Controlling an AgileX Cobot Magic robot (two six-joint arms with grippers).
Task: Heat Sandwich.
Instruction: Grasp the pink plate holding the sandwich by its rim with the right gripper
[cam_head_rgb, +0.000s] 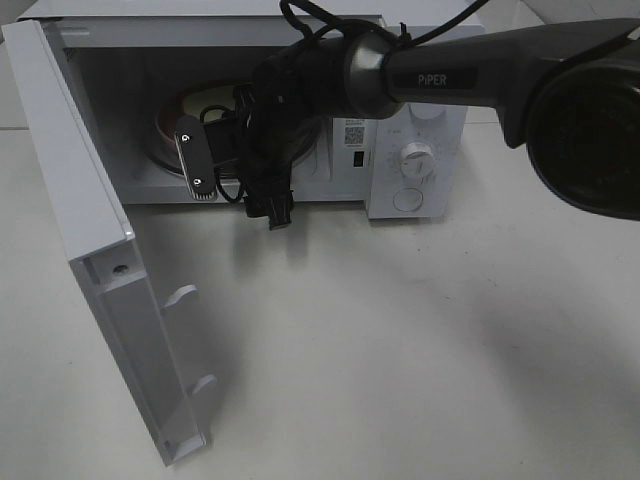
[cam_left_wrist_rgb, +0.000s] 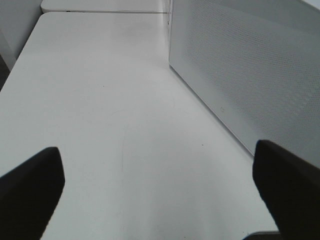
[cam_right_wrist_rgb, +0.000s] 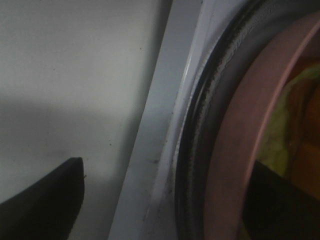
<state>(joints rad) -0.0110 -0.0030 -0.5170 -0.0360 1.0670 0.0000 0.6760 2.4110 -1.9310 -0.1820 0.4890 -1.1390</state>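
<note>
The sandwich (cam_right_wrist_rgb: 296, 117) shows its green-yellow filling in the right wrist view. It lies on a round pink plate (cam_right_wrist_rgb: 240, 150) on the glass turntable (cam_right_wrist_rgb: 200, 130) inside the open microwave (cam_head_rgb: 415, 120). My right gripper (cam_head_rgb: 235, 192) reaches into the microwave mouth, open. One dark finger (cam_right_wrist_rgb: 280, 200) hangs over the plate and the other finger (cam_right_wrist_rgb: 42, 200) over the white table in front of the microwave, so the plate rim lies between the jaws of the right gripper (cam_right_wrist_rgb: 167, 172). In the high view the arm hides most of the plate (cam_head_rgb: 163, 128). My left gripper (cam_left_wrist_rgb: 157, 155) is open over bare table.
The microwave door (cam_head_rgb: 100, 250) stands swung out to the left, reaching toward the table's front. The dial panel (cam_head_rgb: 416, 160) is right of the cavity. A white dotted panel (cam_left_wrist_rgb: 240, 70) runs beside my left gripper. The white table (cam_head_rgb: 400, 350) stretches in front.
</note>
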